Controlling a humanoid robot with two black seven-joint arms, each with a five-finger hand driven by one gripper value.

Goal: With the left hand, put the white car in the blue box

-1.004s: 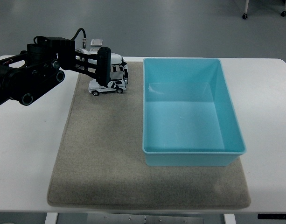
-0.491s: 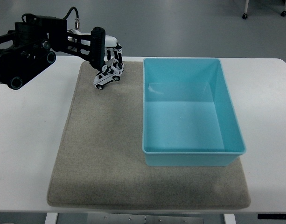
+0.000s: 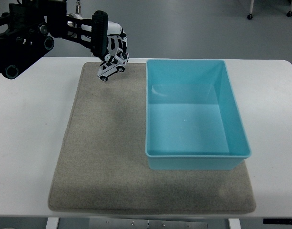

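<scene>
Head view: my left hand [image 3: 104, 40] grasps the white car [image 3: 112, 68], now lifted clear of the mat [image 3: 103, 157], tilted; the blue box [image 3: 196, 152] waits to the right.

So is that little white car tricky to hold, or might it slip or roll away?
It looks rigid and probably light: the left robot hand holds the white car tilted in the air without visible sag. Its wheels suggest it could roll if set down on the grey mat. The glossy-looking shell may be a bit slippery, so a firm pinch seems wise.
</scene>
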